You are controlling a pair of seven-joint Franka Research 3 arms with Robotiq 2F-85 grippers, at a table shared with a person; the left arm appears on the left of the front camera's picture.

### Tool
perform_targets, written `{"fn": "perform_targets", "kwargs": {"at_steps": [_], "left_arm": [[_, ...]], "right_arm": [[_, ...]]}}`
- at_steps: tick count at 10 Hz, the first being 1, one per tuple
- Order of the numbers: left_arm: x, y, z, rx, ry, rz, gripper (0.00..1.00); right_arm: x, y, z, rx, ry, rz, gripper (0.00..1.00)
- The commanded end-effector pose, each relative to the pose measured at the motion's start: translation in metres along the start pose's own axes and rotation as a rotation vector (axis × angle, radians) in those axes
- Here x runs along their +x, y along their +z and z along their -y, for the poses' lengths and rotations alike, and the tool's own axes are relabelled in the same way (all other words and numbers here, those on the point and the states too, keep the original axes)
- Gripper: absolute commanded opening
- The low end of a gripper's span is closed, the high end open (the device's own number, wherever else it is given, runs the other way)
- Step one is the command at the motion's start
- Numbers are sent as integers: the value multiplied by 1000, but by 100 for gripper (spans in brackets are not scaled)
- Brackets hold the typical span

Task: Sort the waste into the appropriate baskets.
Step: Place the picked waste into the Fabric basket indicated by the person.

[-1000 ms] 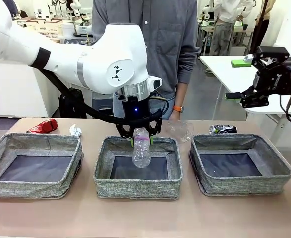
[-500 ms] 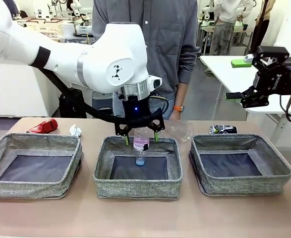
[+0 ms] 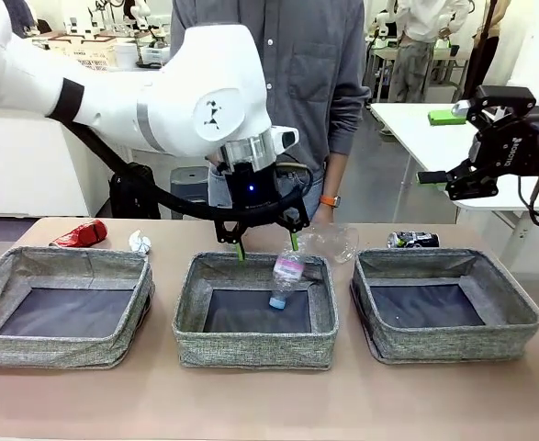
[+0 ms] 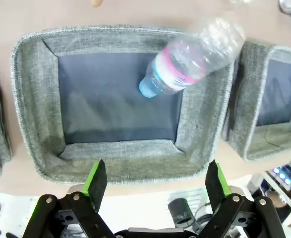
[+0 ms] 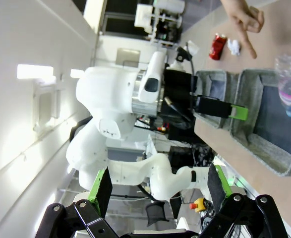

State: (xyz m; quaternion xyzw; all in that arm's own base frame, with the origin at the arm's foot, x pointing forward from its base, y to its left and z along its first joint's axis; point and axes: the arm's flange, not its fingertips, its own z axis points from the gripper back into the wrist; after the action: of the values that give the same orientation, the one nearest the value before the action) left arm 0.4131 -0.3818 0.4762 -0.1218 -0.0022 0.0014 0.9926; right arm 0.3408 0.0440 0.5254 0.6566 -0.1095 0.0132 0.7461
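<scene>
- Front view: left gripper (image 3: pixel 267 248) wide open and empty; bottle (image 3: pixel 286 278) at its 5 o'clock, cap down in the middle basket (image 3: pixel 255 344).
- Left wrist view: bottle leans on the wall at 1 o'clock; it could tip out.
- Right wrist view: right gripper (image 5: pixel 159 188) wide open, empty.

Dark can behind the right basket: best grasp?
Probably mid-body, from straight above. The dark can lies on its side behind the right basket, long axis running left-right in the front view, so closing front-to-back across its round wall should hold it.

Table (image 3: pixel 251 395) bears three baskets (image 3: pixel 53 351) (image 3: pixel 255 351) (image 3: pixel 453 344), red can (image 3: pixel 79 234), paper ball (image 3: pixel 140 243), cup (image 3: pixel 335 243), dark can (image 3: pixel 413 240).
</scene>
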Motion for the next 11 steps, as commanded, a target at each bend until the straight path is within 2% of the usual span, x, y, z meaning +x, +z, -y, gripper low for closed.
{"fn": "perform_targets", "kwargs": {"at_steps": [1,3,4,5,6,7,10,11], "left_arm": [[-6,24,-26,-113,-44,-57,100],[-5,51,-58,-398,-212,-191,100],[-4,63,-82,-565,-252,-208,100],[-5,74,-112,-686,-257,-136,100],[-9,79,-132,-746,-256,-80,100],[-17,86,-167,-878,-226,-17,100],[-32,112,-264,-1102,-12,140,100],[-39,119,-291,-1181,24,153,100]], "right_arm": [[3,-2,-4,19,-9,7,100],[3,-2,-4,19,-9,7,100],[3,-2,-4,19,-9,7,100],[3,-2,-4,19,-9,7,100],[3,-2,-4,19,-9,7,100],[3,-2,-4,19,-9,7,100],[3,-2,-4,19,-9,7,100],[3,-2,-4,19,-9,7,100]]}}
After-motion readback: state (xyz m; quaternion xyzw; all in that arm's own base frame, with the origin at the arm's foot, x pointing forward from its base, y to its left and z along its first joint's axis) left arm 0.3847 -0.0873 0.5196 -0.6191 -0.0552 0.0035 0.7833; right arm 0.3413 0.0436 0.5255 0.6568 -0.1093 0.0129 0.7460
